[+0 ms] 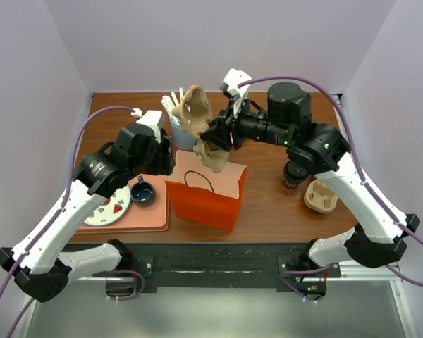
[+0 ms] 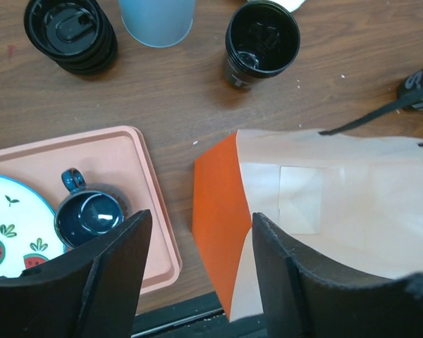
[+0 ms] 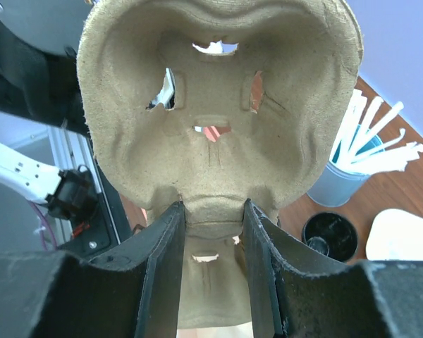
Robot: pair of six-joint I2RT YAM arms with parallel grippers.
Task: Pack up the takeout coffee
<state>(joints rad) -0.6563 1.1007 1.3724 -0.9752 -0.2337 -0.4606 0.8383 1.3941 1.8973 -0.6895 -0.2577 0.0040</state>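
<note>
**Left tool** [image 2: 197, 282]: jaws moderately apart, nothing between them. It hangs over the gap between the pink tray [image 2: 144, 183] and the open orange bag [image 2: 215, 211].

**Right tool** [image 3: 213, 260]: narrow, clamped on the narrow waist of a brown pulp cup carrier [image 3: 218, 105], which is held on end above the bag.

**Takeout coffee** [image 2: 70, 32]: black and lidded, upright on the wooden surface [image 2: 176, 98]. It stands left of the light blue tumbler [image 2: 157, 21] and beyond the tray, outside the bag.

**Dark blue mug** [image 2: 88, 218]: on the tray.
</note>
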